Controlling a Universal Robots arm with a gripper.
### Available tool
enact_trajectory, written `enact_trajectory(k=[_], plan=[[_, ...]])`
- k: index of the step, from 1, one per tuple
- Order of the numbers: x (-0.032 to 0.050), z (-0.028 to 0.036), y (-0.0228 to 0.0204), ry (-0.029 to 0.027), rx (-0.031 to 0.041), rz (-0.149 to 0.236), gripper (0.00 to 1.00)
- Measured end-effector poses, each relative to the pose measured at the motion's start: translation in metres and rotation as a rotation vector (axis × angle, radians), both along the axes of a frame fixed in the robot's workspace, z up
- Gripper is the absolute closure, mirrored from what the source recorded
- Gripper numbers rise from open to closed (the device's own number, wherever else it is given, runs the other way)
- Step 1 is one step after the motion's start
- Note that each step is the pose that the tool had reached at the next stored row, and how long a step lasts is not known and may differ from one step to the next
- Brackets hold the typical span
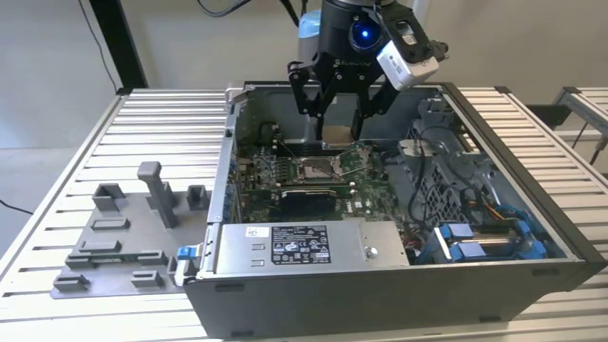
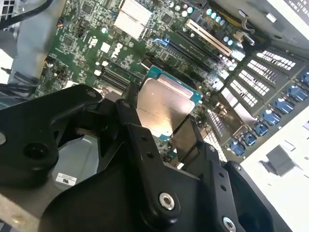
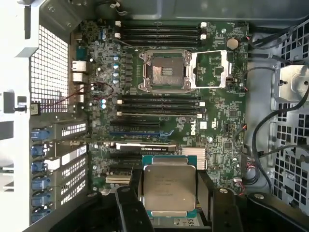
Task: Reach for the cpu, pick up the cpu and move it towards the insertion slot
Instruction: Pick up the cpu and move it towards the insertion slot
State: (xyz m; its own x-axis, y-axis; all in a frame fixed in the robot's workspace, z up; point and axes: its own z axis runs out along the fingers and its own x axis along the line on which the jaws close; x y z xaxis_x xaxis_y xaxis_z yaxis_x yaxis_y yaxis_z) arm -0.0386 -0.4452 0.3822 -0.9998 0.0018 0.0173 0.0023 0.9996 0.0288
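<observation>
Gripper (image 3: 169, 193) clamps cpu (image 3: 170, 188) flat, lower centre; slot (image 3: 164, 71) upper centre; keep chip level, aligned square.

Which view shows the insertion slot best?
The first wrist view: the insertion slot is seen nearly square-on and unobstructed, with the cpu held in the gripper away from it. The exterior view shows the slot smaller, at a slant. In the second wrist view I can't identify it.

Legible text includes DELL on the motherboard.
</observation>
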Motion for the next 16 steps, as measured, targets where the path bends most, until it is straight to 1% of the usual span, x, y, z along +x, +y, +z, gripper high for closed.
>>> enact_trajectory(k=[2, 4, 8, 16], plan=[[0.0000, 0.0000, 0.0027, 0.0000, -0.0001, 0.000, 1.00], [-0.0001, 0.0000, 0.0080, 0.0000, 0.0000, 0.000, 1.00], [-0.0001, -0.0001, 0.0207, 0.0000, 0.0000, 0.000, 1.00], [-0.0001, -0.0002, 0.0486, 0.0000, 0.0000, 0.000, 1.00]])
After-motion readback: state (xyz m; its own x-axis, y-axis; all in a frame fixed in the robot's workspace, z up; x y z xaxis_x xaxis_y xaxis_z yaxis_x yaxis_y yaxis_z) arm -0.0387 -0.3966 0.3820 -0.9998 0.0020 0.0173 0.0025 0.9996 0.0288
